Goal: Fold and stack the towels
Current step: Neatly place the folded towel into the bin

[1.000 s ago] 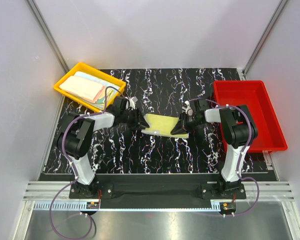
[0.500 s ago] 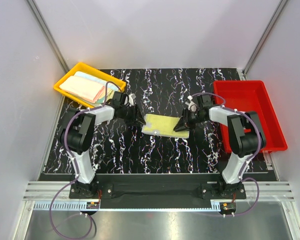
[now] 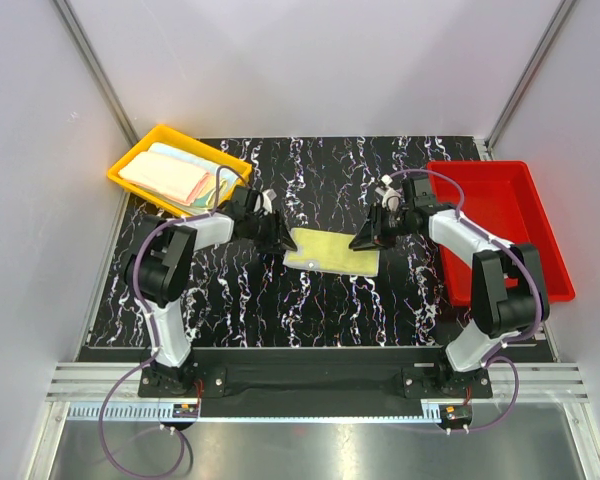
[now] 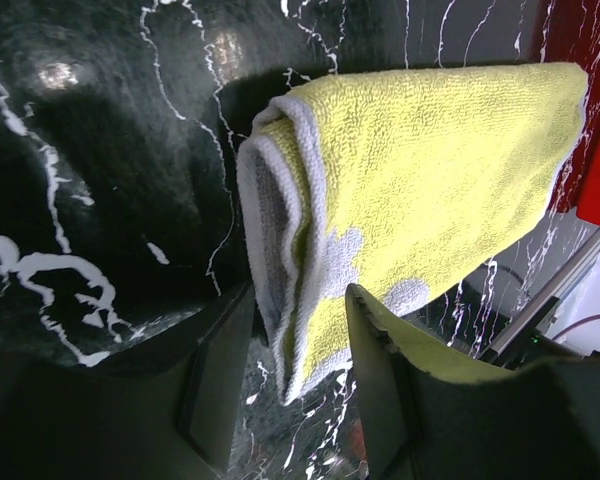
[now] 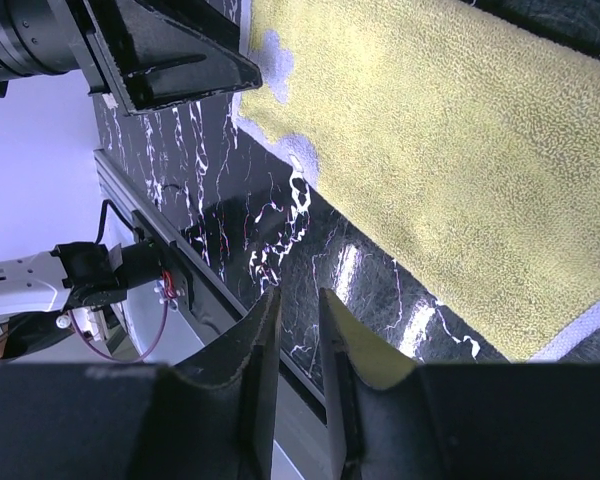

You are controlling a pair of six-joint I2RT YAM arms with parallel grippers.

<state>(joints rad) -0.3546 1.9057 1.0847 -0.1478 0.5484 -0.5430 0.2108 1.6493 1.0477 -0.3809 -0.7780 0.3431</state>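
Left end effector (image 4: pixel 298 385) straddles yellow towel (image 3: pixel 332 250); red bin (image 3: pixel 500 228) beside.

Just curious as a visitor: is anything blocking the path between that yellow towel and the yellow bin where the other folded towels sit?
Only the left claw itself lies on that side, its fingers around the folded yellow terry towel's edge. Otherwise bare black marbled tabletop separates it from the yellow plastic bin.
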